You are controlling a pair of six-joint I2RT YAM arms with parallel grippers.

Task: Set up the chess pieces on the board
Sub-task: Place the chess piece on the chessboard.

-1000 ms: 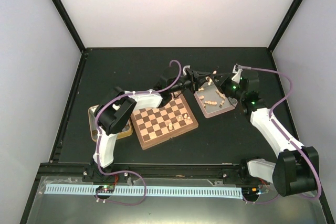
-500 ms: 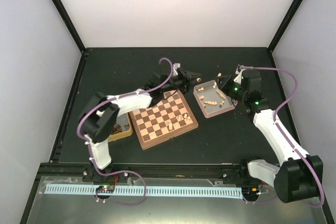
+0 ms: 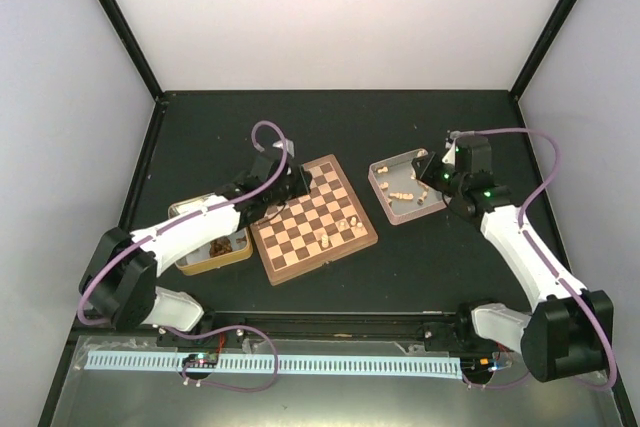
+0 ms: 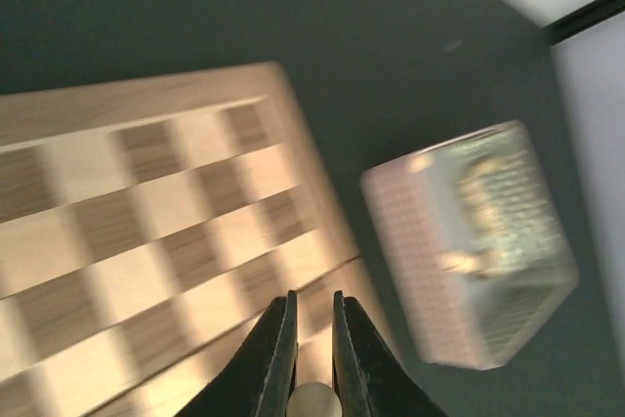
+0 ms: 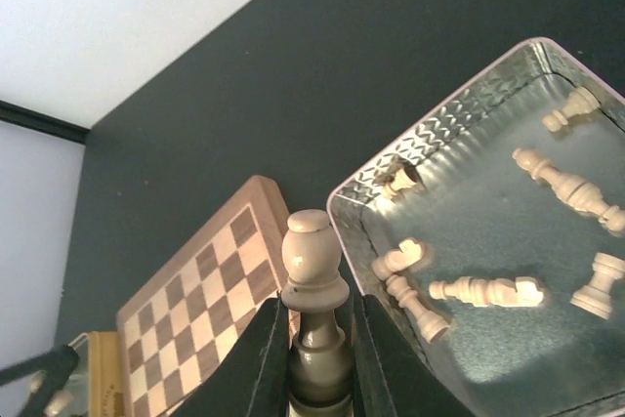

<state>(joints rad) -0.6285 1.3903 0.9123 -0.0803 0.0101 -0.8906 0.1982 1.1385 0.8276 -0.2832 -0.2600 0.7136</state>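
1 board (image 3: 300, 215), 2 trays (image 3: 418, 209) (image 3: 215, 265)

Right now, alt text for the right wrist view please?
The right gripper clamps a pale chess piece upright between its jaws, above the dark table. To the right sits a metal tray holding several more pieces, mostly lying down; the chessboard is at lower left.

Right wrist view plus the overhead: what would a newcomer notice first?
A pale chess piece stands upright, clamped in the right gripper, with a metal tray of strewn pieces to its right. Overhead, the chessboard holds a few pieces near its right edge, and the left gripper pinches a small pale piece over its far edge.
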